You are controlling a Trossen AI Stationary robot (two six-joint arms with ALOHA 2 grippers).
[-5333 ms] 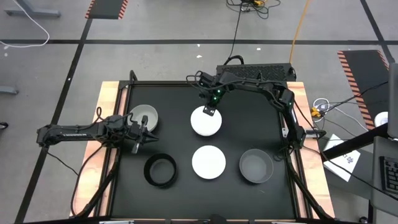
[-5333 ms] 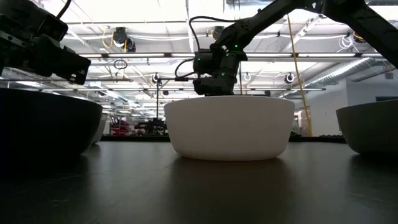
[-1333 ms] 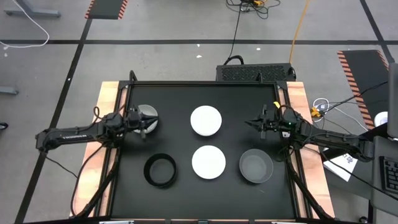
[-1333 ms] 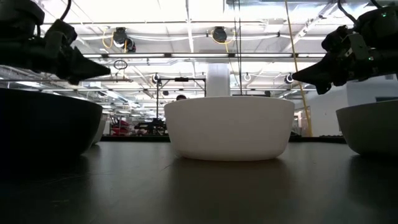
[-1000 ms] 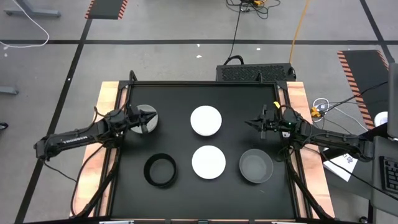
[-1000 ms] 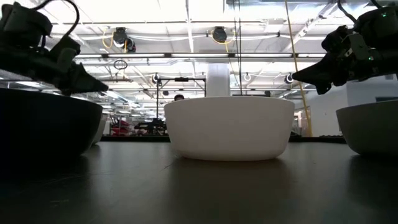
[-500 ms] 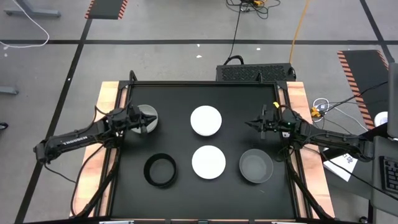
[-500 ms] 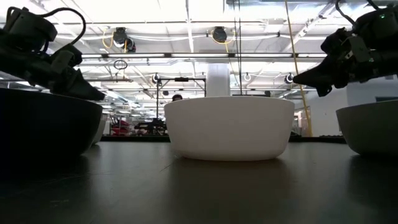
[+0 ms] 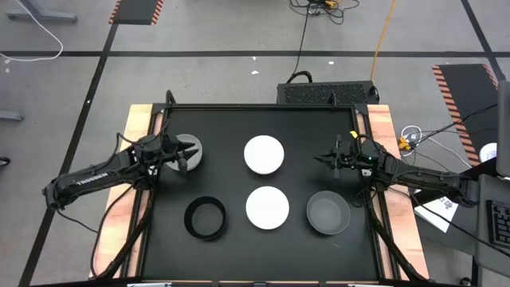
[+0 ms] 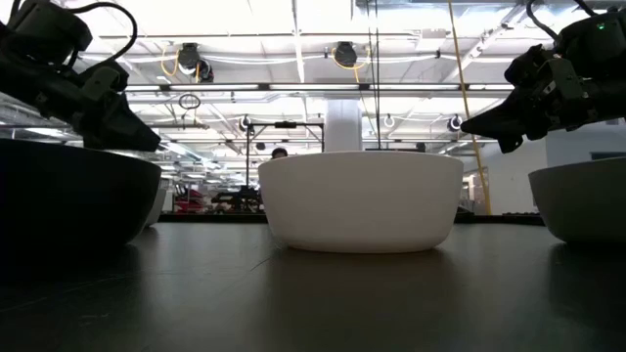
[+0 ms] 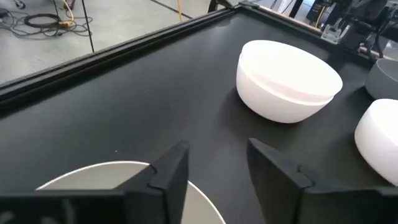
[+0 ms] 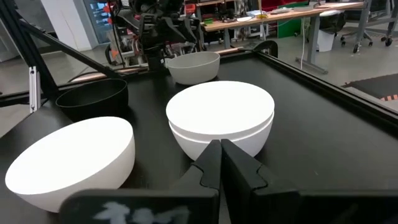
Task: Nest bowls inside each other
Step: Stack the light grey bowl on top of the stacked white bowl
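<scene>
**A:** Five bowl spots show from above on the black table (image 9: 303, 127). We count a pale bowl (image 9: 190, 149) at the left side, a stacked white pair (image 9: 264, 154) in the middle toward the far edge, a single white bowl (image 9: 267, 207) nearer us, a black bowl (image 9: 205, 218) at front left, and a grey bowl (image 9: 328, 214) at front right.

**B:** Agreed. We see the left gripper (image 9: 180, 154) over the pale bowl's rim with its fingers spread. The right gripper (image 9: 321, 159) hangs beside the table's right edge, well apart from every bowl.

**A:** At table height, the single white bowl (image 10: 361, 200) fills the centre. The black bowl (image 10: 68, 196) looms on the left of that picture and the grey bowl (image 10: 585, 200) on the right. The left gripper (image 10: 147, 142) hangs above the black bowl's rim line, while the right gripper (image 10: 469, 124) hangs high.

**B:** From the left wrist, we look past two parted fingers (image 11: 171, 171) holding nothing. The pale bowl's rim (image 11: 93, 171) lies just beneath them, and the stacked white pair (image 11: 287, 81) sits farther off.

**A:** From the right wrist, the fingers (image 12: 208, 163) are pressed together on nothing, pointing at the stacked white pair (image 12: 221, 118). We also see the single white bowl (image 12: 68, 163), the black bowl (image 12: 92, 99) and the pale bowl (image 12: 194, 67).
</scene>
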